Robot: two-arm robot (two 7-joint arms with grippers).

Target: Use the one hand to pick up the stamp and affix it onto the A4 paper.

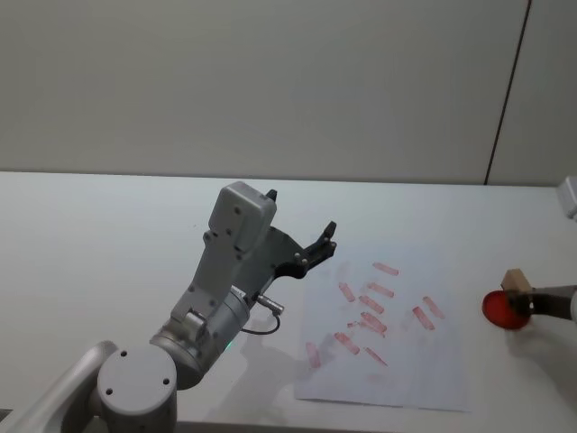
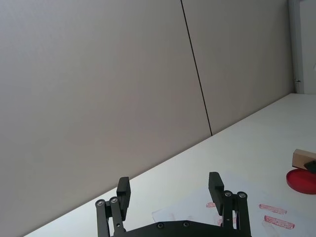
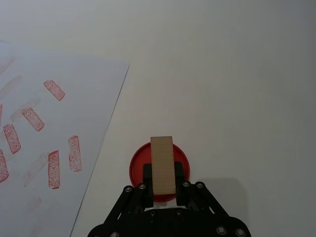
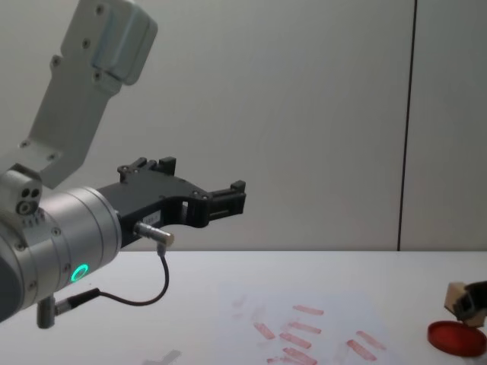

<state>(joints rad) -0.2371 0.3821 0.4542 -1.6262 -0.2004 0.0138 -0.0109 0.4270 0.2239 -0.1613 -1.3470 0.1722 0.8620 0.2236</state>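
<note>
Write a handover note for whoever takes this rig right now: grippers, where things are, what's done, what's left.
Right gripper: shut on the stamp, holding it over the red ink pad, off the right edge of the A4 paper. Whether the stamp touches the pad cannot be told.
Left gripper: open, raised above the table left of the paper, parked.
Done: stamp picked up and brought to the pad. The paper carries several red stamp marks.
Left: set the stamp down on the pad and let go.
</note>
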